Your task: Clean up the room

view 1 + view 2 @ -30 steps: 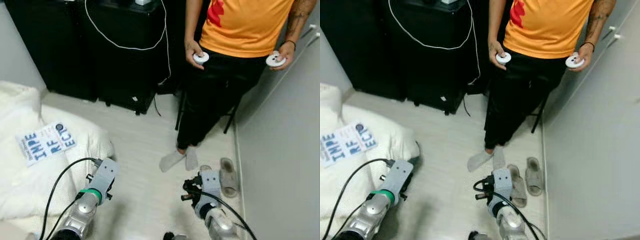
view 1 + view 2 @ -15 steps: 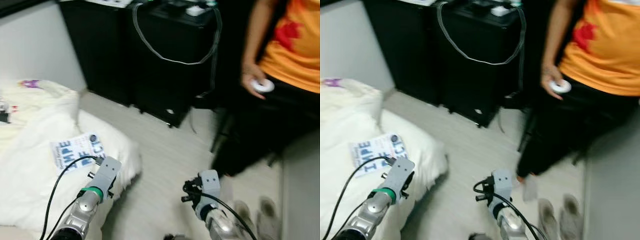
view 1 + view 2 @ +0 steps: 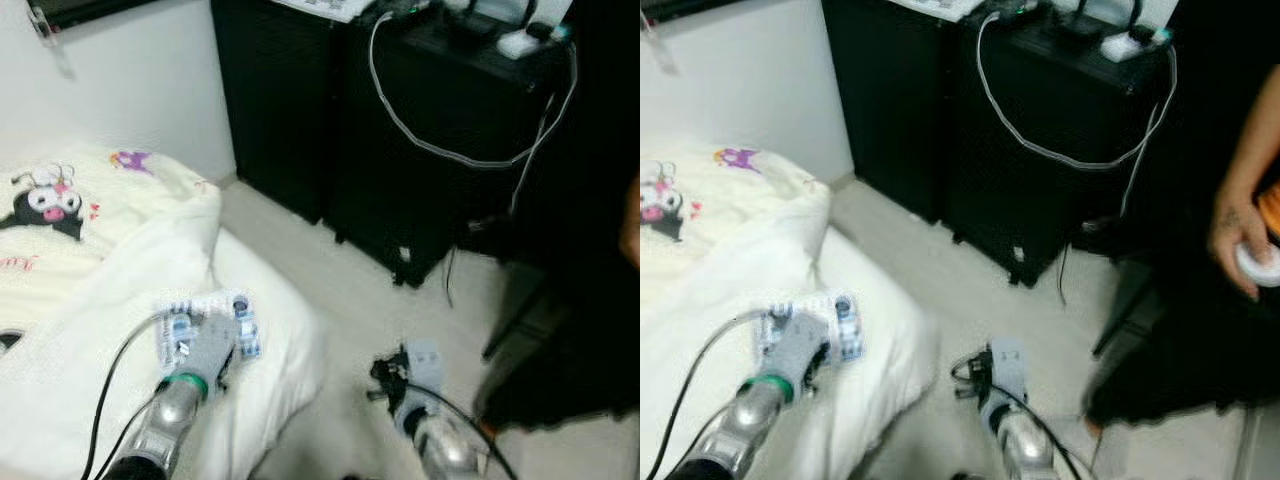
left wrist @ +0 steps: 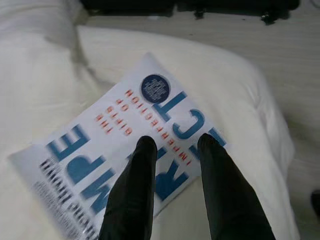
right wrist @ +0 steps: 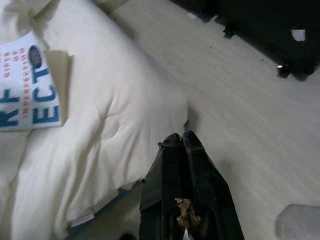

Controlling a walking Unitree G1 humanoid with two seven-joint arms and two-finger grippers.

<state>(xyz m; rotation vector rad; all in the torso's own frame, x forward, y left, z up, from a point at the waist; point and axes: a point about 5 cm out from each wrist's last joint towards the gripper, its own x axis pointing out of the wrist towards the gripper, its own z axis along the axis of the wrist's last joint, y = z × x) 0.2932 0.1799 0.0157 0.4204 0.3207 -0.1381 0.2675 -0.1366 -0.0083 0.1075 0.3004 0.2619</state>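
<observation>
A white booklet (image 4: 115, 130) with large blue letters and small red print lies on the cream duvet (image 4: 235, 100) of a bed on my left. My left gripper (image 4: 175, 145) hovers just above the booklet, open, its two black fingers (image 4: 137, 185) spread over the lettering with nothing between them. My right gripper (image 5: 181, 137) hangs low over the pale wooden floor (image 5: 240, 90) beside the bed's edge, shut with its fingers pressed together. In the right wrist view the booklet (image 5: 25, 100) lies off to one side on the duvet.
Black cabinets (image 3: 400, 130) stand along the back wall with a white cable (image 3: 440, 150) draped over them. A person in black trousers (image 3: 1200, 330) stands at the right, holding a white controller (image 3: 1258, 262). A pillow with a cartoon print (image 3: 50, 200) lies at the far left.
The camera has swung left, bringing more of the bed into view and pushing the person to the right edge. My left gripper now sits over the booklet.
</observation>
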